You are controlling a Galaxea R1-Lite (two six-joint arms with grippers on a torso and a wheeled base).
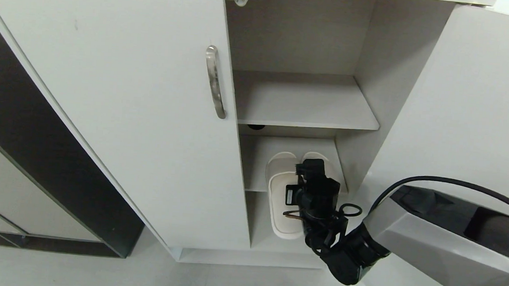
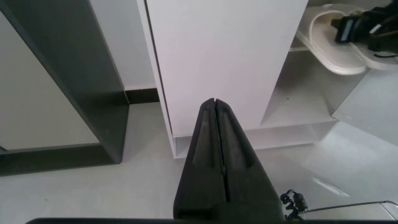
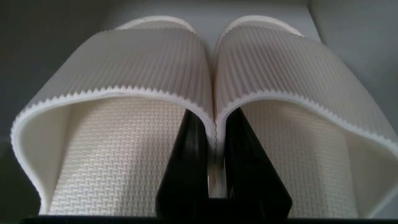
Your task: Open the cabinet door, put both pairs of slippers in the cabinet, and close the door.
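Right pincer [image 1: 312, 169] grasps white slippers [image 1: 280, 197] by adjoining strap edges, so pair travels as one; toes beyond pincer over lower shelf [image 1: 255, 165]. Left pincer [image 2: 214, 109] clenched, empty.

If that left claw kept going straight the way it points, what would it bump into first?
Probably the closed cabinet door, near its lower edge: the shut left gripper aims at that white panel. Depth is unclear, so it might graze the floor first.

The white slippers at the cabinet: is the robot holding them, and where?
Yes. The right gripper pinches the pair of slippers by the adjoining inner sides of their straps, one finger inside each.
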